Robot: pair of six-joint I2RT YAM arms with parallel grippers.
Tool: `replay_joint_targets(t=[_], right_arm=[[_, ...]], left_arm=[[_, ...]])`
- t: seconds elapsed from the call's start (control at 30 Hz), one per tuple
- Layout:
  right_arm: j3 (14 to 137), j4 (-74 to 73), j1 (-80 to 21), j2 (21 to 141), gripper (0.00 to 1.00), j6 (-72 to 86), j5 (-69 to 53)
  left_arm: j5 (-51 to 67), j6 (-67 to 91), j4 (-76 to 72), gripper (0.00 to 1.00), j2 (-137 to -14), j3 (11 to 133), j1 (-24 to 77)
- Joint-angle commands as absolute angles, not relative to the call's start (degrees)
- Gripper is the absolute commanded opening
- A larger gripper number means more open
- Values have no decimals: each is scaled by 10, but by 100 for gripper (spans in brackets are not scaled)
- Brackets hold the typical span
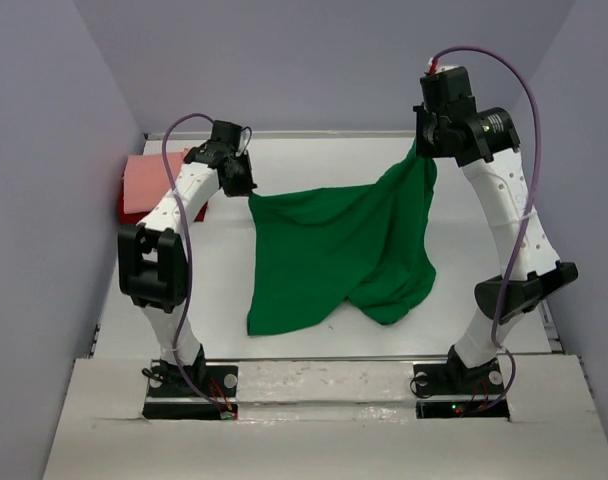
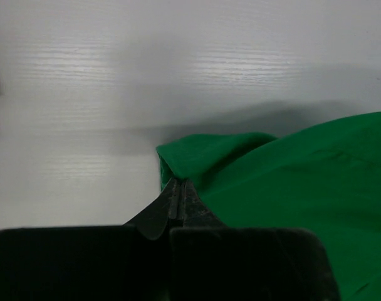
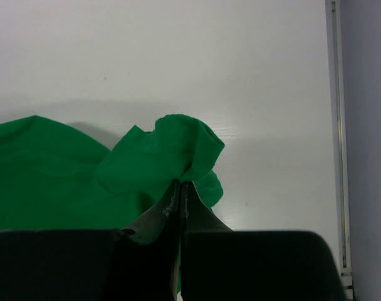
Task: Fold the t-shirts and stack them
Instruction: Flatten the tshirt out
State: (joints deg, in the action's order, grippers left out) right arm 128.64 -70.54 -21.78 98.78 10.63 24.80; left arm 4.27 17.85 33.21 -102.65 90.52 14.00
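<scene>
Partly aloft, green t-shirt [image 1: 334,250]

Left arm [image 1: 174,215], right arm [image 1: 506,215]: white link shells with rows of small round holes, and bulky black joint housings between links. A thin purple cable [image 1: 165,160] loops along the left arm, and a matching purple cable [image 1: 535,130] arcs along the right. Left base [image 1: 189,385] and right base [image 1: 462,385] are black plates with screws. Left gripper [image 2: 180,183] and right gripper [image 3: 180,185] have blocky black bodies and dark tapered fingers with pale, scuffed edges.
</scene>
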Motion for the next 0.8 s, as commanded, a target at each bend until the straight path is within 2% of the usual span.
replay_joint_targets(t=[0.0, 0.2, 0.33, 0.37, 0.43, 0.47, 0.57, 0.63, 0.77], right_arm=[[1299, -708, -221, 998, 0, 116, 243], [1333, -713, -221, 1035, 0, 111, 236], [1349, -715, -221, 1056, 0, 112, 228], [1353, -715, -221, 1060, 0, 112, 225], [1356, -715, -221, 1061, 0, 109, 225], [1359, -715, -221, 1062, 0, 108, 226], [1368, -714, -221, 1061, 0, 106, 224], [1371, -712, -221, 1061, 0, 105, 224], [1368, -713, -221, 1060, 0, 106, 221]], left_arm=[[96, 167, 336, 0, -1074, 967, 132], [131, 165, 315, 0, -1137, 993, 115], [137, 159, 322, 30, -1165, 1018, 103], [136, 158, 323, 46, -1166, 1020, 101], [121, 159, 323, 72, -1165, 1015, 94], [112, 160, 325, 78, -1165, 1014, 91], [94, 163, 321, 84, -1162, 995, 86], [103, 171, 301, 84, -1149, 960, 86], [141, 188, 236, 75, -1112, 886, 86]])
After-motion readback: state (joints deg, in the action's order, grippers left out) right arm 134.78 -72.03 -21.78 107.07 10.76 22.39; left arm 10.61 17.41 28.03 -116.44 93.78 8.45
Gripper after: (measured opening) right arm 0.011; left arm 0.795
